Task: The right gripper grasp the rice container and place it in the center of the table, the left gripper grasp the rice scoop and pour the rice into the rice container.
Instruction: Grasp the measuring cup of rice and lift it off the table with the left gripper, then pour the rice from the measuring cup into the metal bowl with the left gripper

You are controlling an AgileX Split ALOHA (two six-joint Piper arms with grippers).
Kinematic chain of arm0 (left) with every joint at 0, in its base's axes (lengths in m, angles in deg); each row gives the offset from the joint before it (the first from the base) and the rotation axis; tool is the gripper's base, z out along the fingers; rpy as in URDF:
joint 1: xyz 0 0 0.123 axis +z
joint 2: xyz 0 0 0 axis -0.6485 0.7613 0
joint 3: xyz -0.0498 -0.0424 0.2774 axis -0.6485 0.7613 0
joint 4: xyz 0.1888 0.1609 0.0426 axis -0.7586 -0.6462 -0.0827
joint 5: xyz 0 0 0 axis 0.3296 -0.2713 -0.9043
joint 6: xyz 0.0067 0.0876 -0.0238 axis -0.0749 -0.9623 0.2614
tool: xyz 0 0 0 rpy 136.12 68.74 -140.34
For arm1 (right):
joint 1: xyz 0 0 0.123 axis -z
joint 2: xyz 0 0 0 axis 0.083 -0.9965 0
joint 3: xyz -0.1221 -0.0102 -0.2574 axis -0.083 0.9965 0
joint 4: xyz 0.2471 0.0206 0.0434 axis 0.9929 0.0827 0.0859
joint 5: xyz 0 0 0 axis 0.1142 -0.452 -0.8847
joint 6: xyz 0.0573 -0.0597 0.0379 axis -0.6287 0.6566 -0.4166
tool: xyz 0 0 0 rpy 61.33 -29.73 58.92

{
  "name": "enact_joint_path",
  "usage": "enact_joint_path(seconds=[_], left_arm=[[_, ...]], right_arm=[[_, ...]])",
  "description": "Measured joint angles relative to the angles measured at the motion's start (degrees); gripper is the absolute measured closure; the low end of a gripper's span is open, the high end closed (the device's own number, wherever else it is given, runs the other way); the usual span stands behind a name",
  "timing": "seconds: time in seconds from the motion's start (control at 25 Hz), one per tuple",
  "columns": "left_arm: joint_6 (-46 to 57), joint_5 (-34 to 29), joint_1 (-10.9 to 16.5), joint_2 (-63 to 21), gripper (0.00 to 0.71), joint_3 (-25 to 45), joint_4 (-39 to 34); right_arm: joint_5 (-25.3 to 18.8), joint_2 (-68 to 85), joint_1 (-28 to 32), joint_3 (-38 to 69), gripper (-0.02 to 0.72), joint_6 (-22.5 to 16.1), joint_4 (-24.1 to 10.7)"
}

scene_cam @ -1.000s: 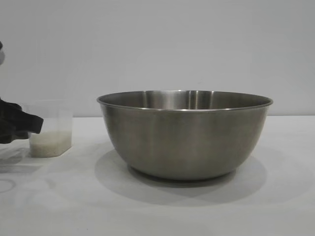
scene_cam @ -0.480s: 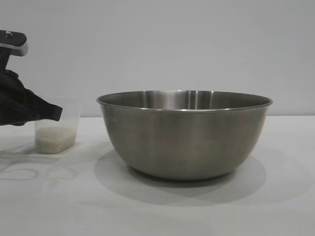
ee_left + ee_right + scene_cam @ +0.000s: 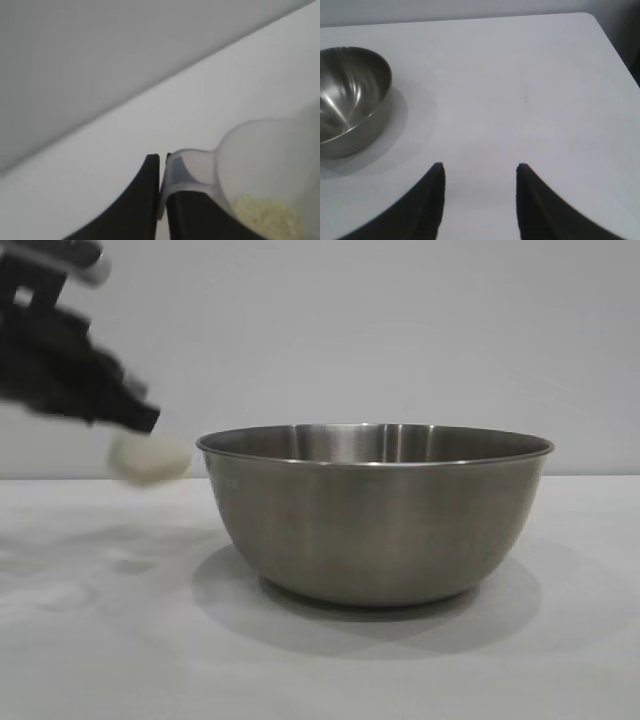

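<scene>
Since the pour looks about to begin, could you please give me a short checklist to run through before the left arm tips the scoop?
1. Grip on the scoop: the left gripper has its fingers pinched on the handle of the rice scoop. Ok.
2. Scoop clear of the table: it hangs in the air at rim height. Ok.
3. Scoop over the rice container: it is beside the rim, on the left, not above the opening. Not ok.
4. Rice in the scoop: a pale layer sits inside. Ok.
5. Right gripper out of the way: open, apart from the container. Ok.
6. Container centred on the table: cannot tell.
</scene>
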Motion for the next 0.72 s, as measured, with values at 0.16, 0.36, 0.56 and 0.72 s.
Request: enact_joint_path(seconds=[0.16,0.36,0.56,0.72], left_arm=[[-14.39,0.03,0.0,-5.27,0.71,-2.66,-10.98],[-29.57,-2.21,0.0,-7.85,0.71,-5.82,-28.37],[-37.17,-10.69,0.0,-7.94,0.71,-9.81,-44.98],[-38.39,-14.72,-0.82,-7.94,0.71,-14.46,-56.63]], right_arm=[[0.0,0.0,0.0,0.0,0.381,0.0,0.0],[0.0,0.0,0.0,0.0,0.381,0.0,0.0],[0.0,0.0,0.0,0.0,0.381,0.0,0.0],[0.0,0.0,0.0,0.0,0.381,0.0,0.0]])
